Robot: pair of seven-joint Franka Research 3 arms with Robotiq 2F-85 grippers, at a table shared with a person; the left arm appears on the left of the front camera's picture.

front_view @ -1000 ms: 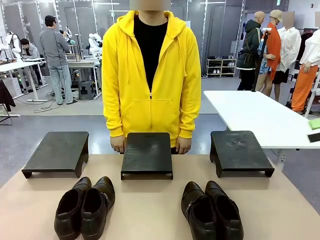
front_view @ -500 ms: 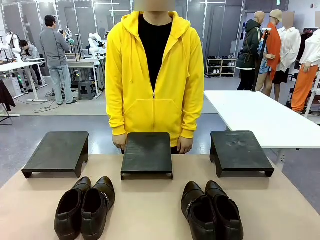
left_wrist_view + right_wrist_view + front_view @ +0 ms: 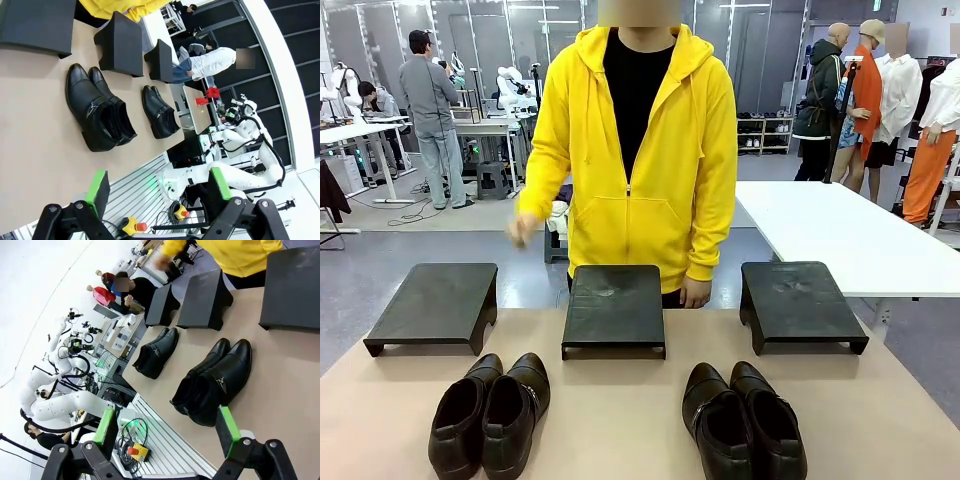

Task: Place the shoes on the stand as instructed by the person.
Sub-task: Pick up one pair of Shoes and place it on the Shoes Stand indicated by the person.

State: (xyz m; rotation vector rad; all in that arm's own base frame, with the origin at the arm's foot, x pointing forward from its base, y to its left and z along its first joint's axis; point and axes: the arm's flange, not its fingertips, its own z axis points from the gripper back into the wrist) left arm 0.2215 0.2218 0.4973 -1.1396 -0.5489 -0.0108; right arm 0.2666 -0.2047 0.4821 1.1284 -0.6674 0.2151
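Two pairs of glossy dark shoes stand on the tan table, toes toward the person. The brown-black pair (image 3: 490, 412) (image 3: 100, 117) (image 3: 157, 352) sits front left and the black pair (image 3: 745, 420) (image 3: 160, 111) (image 3: 217, 382) front right. Behind them stand three low black stands: left (image 3: 435, 300), middle (image 3: 613, 305) and right (image 3: 800, 300). The person (image 3: 640, 150) in a yellow hoodie is behind the middle stand, with one blurred hand (image 3: 525, 230) raised toward the left stand. My left gripper (image 3: 159, 190) and right gripper (image 3: 167, 432) hang open off the table's near edge, holding nothing.
The tan table (image 3: 620, 390) has bare room between the two pairs and in front of the stands. A white table (image 3: 820, 230) stands at the back right. Other people and workbenches are far behind.
The person's hand on the picture's left has risen from behind the middle stand and swung out toward the left stand. Shoes and stands have not moved; both grippers have.
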